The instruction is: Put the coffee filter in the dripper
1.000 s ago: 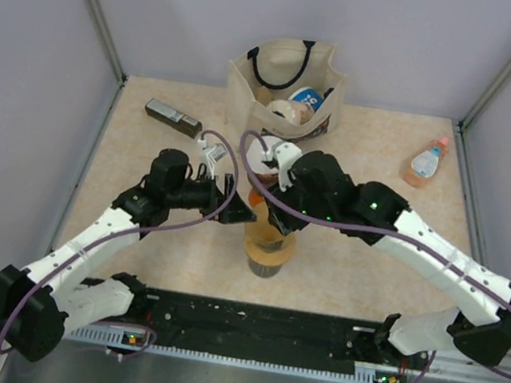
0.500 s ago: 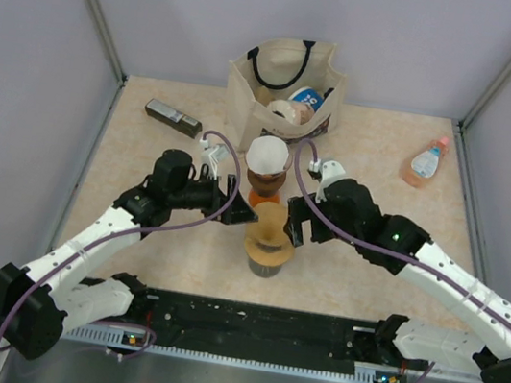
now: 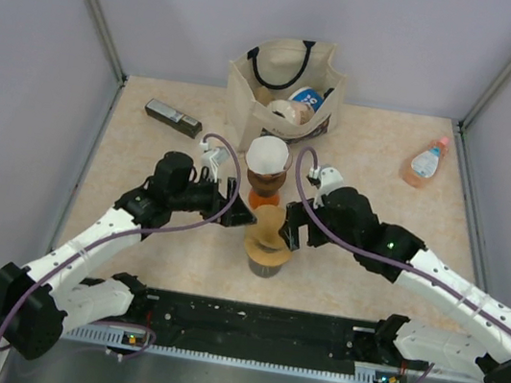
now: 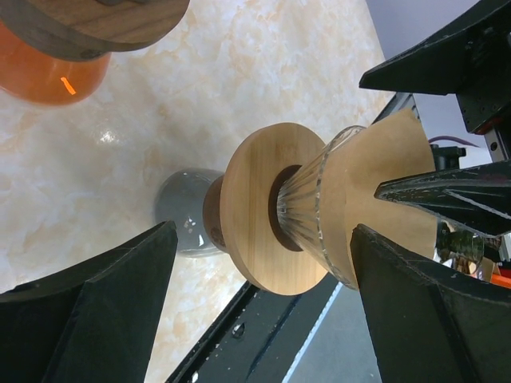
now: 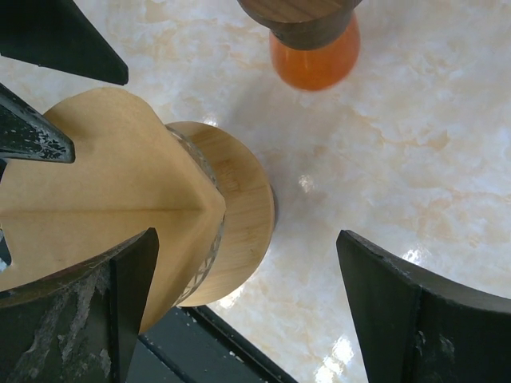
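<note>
Top view first: we see the filter point(image 3: 267, 154), white and round, sitting in the mouth of the dripper point(image 3: 264, 177). The dripper stands on a dark ring point(image 5: 299, 16) on an orange beaker point(image 5: 313, 60). So we think the main job is done, and the step now is backing away. We cannot tell how deep the filter sits.

The left gripper point(image 3: 236, 210) is spread wide and holds nothing. The right gripper point(image 3: 291, 226) is spread wide too, with nothing in it. They sit one on each side of a second stack point(image 3: 269, 237), just in front of the dripper. It is made of a grey beaker point(image 4: 180, 211), a tan ring point(image 4: 247, 215), and a glass cone point(image 4: 315, 199) with brown paper point(image 4: 379, 183) inside it. We cannot tell if any finger touches that paper.

Next, we think both grippers should pull out to the sides, slowly. The second stack is tall and could tip if it gets bumped.

At the back, a bag point(image 3: 254, 80) holds a few round things. We cannot tell what they are.
</note>
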